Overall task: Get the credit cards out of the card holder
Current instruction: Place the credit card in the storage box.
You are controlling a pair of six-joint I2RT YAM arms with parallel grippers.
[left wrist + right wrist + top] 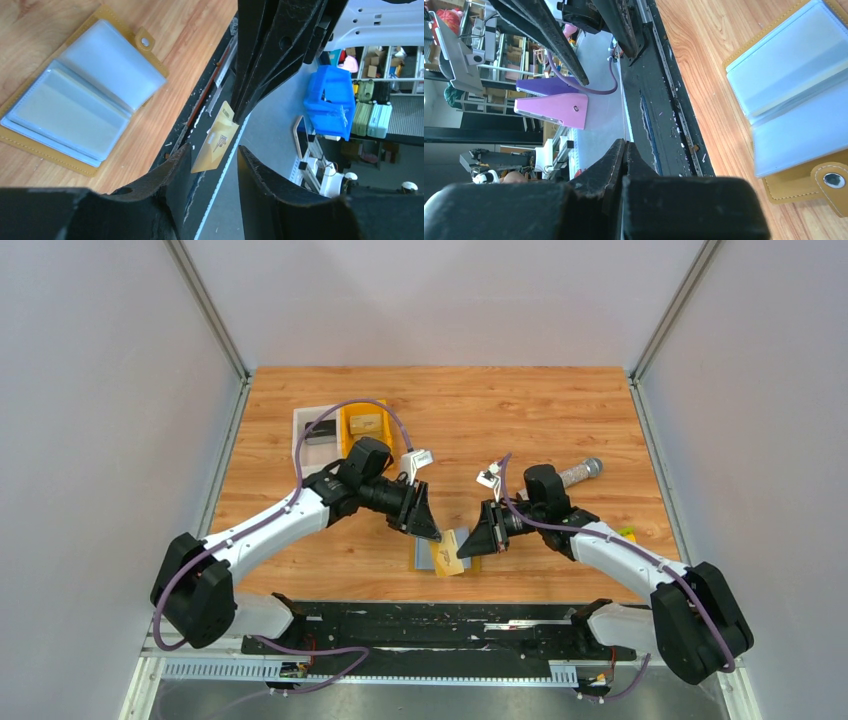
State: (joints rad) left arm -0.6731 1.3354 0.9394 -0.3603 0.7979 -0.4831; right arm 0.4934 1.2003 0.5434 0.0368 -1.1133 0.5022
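Left wrist: card holder (pixel 75 100) lies beside right pincer (pixel 239 117) gripping credit card (pixel 215 149).

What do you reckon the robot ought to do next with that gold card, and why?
Probably close the left gripper on the card. The right gripper pinches one end of it, the rest hangs between the left's open fingers, and the card holder lies open on the table, off to one side. It looks like a handover waiting for the grasp.
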